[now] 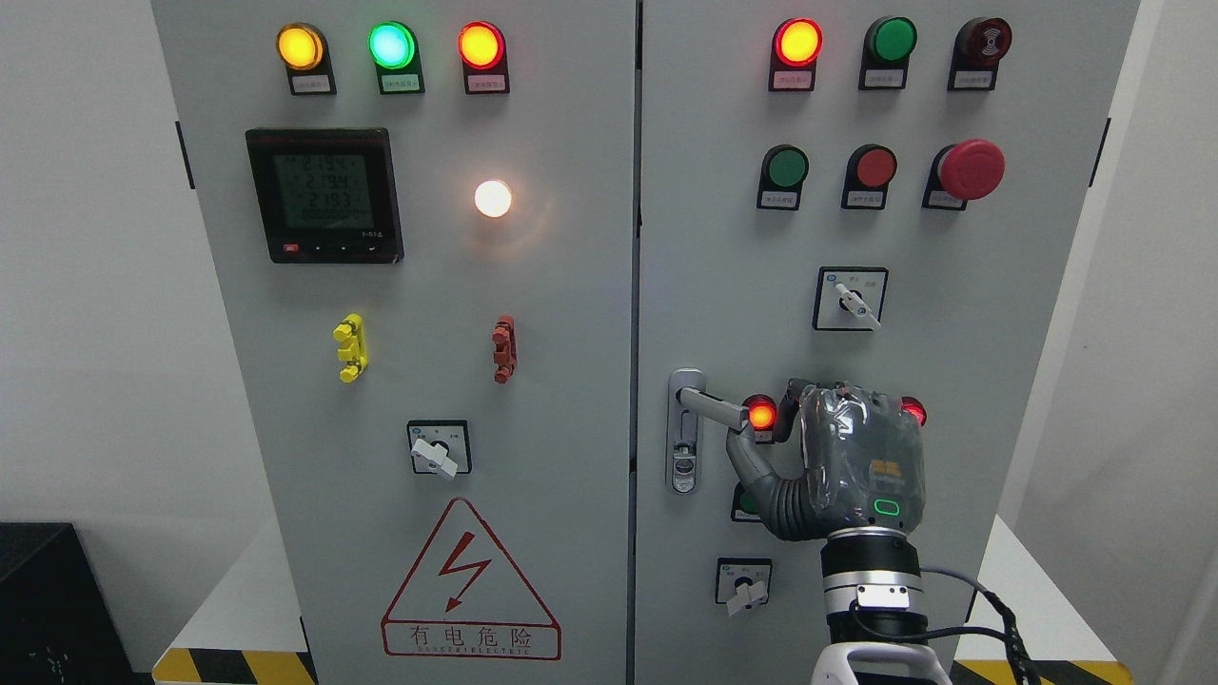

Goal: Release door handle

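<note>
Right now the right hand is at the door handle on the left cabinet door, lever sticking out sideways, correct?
Not quite. In the head view the right hand is at the door handle on the right cabinet door, not the left one. The lever does stick out sideways.

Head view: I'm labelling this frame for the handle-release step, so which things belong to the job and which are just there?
Job:
grey metal door handle
right robot hand, thumb under the handle

Just there:
black digital meter
red mushroom-shaped stop button
red warning triangle sticker

head view faces the cabinet [609, 381] squarely, close up.
</note>
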